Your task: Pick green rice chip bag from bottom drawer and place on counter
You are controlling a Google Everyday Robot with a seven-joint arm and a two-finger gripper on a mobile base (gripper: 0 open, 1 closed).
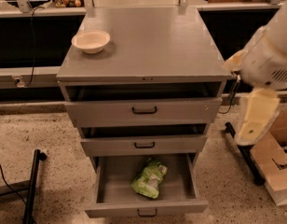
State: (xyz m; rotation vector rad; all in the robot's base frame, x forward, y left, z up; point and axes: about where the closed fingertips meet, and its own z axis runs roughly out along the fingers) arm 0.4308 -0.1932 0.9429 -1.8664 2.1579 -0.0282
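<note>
Gripper hangs off the cabinet's right side, at about 3 o'clock from the drawer fronts, well apart from everything in the drawers; it is spread fully open. Above it I see the bulky white arm, level with the right edge of the table. Below the gripper, toward 5 o'clock, a cardboard box sits on the speckled floor.

All three grey drawers are pulled out in steps. The top drawer and middle drawer stand only partly out, and I see nothing of their contents. The bottom drawer is out farthest, at 6 o'clock in my view. The green rice chip bag lies flat on its floor, slightly right of centre, touching neither side wall.

On the table, a cream bowl stands upright near the 10 o'clock corner. A black stand leans at 8 o'clock on the floor.
</note>
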